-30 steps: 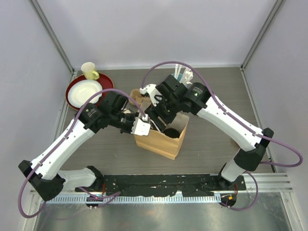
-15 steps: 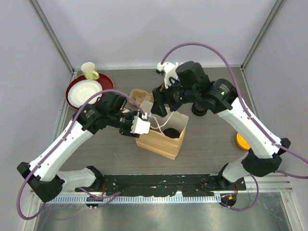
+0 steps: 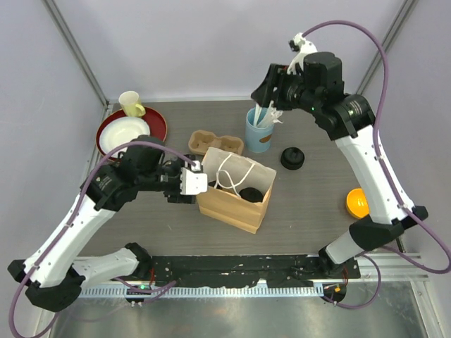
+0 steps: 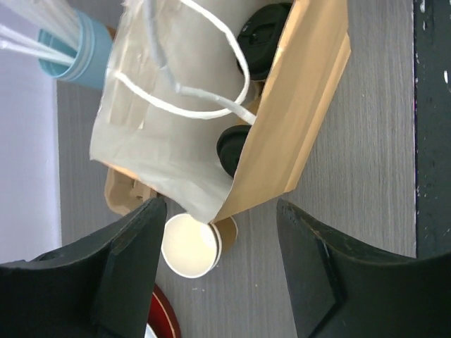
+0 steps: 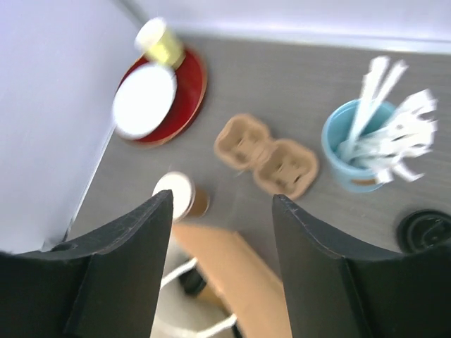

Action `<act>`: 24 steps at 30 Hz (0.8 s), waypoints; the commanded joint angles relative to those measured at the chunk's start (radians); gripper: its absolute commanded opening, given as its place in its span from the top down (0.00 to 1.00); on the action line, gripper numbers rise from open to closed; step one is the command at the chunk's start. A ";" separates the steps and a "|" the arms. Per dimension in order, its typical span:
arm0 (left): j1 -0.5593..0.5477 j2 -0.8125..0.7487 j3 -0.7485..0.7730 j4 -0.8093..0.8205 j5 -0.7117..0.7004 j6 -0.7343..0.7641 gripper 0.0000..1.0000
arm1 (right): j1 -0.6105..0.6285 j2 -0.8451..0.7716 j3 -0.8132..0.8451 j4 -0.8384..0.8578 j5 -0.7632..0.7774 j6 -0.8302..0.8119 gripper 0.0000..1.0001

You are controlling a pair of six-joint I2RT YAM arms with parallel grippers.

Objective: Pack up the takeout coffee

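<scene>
The brown paper bag (image 3: pixel 232 201) stands open mid-table. The takeout coffee sits inside it: in the left wrist view two black-lidded cups show, one (image 4: pixel 264 39) deep in the bag and one (image 4: pixel 232 149) by its wall. From above both lids show, one only partly. My left gripper (image 3: pixel 177 189) (image 4: pixel 220 260) is open, just off the bag's left corner, with nothing between its fingers. My right gripper (image 3: pixel 264 88) (image 5: pixel 222 267) is open and empty, raised high over the back of the table near the blue cup (image 3: pixel 259 130).
A lidless tan cup (image 4: pixel 190 244) (image 5: pixel 182 197) stands upright by the bag's corner. A cardboard cup carrier (image 3: pixel 215 142) is behind the bag. A red plate (image 3: pixel 151 123) and a yellow cup (image 3: pixel 130 103) stand back left. A loose black lid (image 3: pixel 292 158) and an orange disc (image 3: pixel 356 203) lie right.
My left gripper has opened and drawn back left from the bag's edge. My right arm has lifted out of the bag and swung up toward the back right.
</scene>
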 commanded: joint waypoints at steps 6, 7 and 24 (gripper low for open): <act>0.218 -0.080 0.047 0.159 -0.012 -0.612 0.29 | -0.179 0.270 0.120 0.206 0.230 0.070 0.48; 0.246 -0.077 0.055 0.165 -0.006 -0.649 0.28 | -0.193 0.299 0.135 0.214 0.232 0.070 0.49; 0.499 0.064 0.110 0.179 -0.026 -0.782 0.28 | -0.310 0.715 0.398 0.266 -0.095 -0.082 0.41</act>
